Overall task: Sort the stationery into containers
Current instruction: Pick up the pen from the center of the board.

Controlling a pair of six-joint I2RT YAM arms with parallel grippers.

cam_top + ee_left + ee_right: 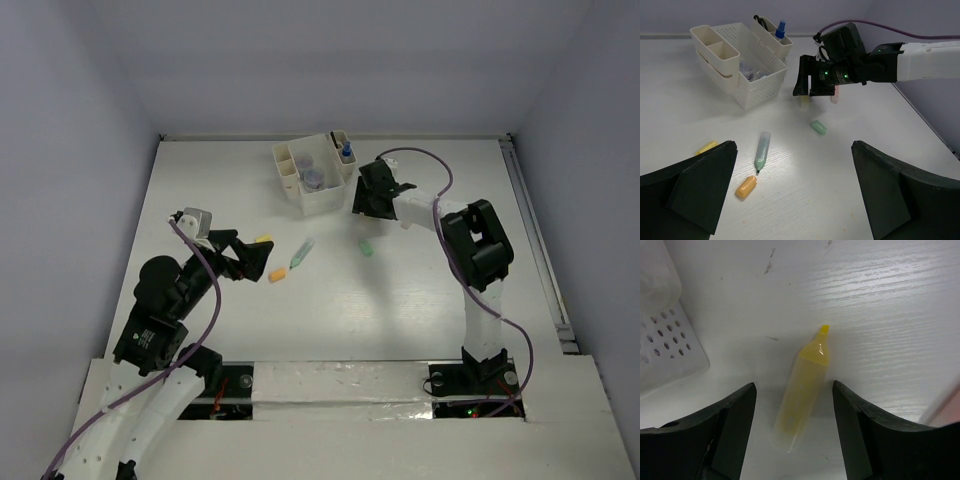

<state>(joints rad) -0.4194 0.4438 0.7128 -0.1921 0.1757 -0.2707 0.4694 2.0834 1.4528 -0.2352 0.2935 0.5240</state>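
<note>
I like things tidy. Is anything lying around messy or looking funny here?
Yes. A yellow highlighter lies on the table beside the organizer, tip bare, cap off, between the open fingers of the right gripper.

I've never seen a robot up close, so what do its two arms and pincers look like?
The left arm and right arm are slim white tubes linked by chunky black joint housings. A purple cable loops along each. The left gripper and right gripper are matte black, each with two broad wedge-shaped fingers. Small green lights glow near the right wrist.
</note>
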